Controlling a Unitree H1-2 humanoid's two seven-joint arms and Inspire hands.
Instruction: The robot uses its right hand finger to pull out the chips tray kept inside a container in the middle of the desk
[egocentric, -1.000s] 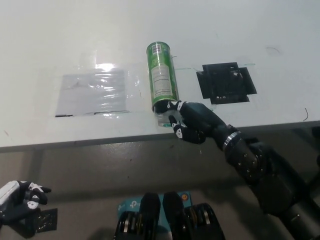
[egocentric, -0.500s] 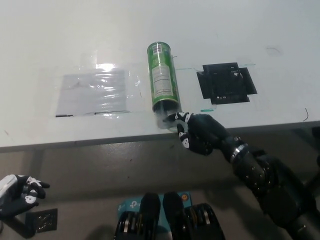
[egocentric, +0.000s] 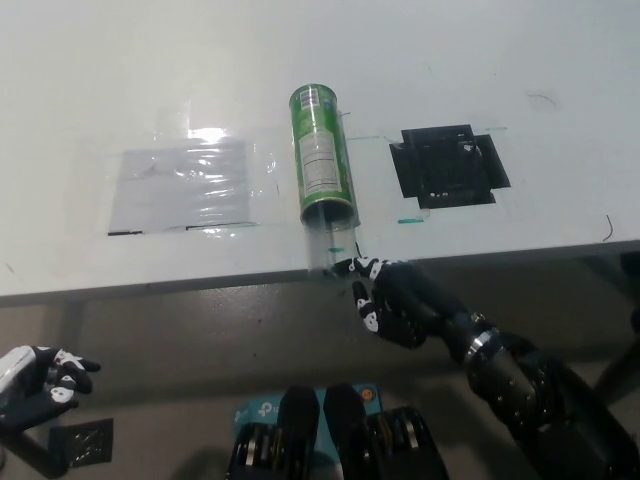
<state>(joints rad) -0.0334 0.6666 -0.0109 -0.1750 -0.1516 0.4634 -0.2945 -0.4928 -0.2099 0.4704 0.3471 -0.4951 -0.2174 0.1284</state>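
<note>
A green chips can (egocentric: 322, 153) lies on its side in the middle of the white desk (egocentric: 420, 60), its open mouth facing the front edge. A clear plastic tray (egocentric: 331, 245) sticks partway out of the mouth, reaching the desk's front edge. My black right hand (egocentric: 392, 303) sits just below that edge, one fingertip hooked at the tray's near end, the other fingers curled. My white left hand (egocentric: 38, 385) rests low at the lower left, off the desk, fingers loosely curled.
A black square mat (egocentric: 448, 166) lies right of the can. A shiny clear plastic sheet (egocentric: 185, 185) lies taped to the desk left of it. A small green mark (egocentric: 410, 221) sits near the front edge.
My right hand has drawn back toward me, from the can's mouth to below the desk's edge, and the clear tray has slid further out of the can.
</note>
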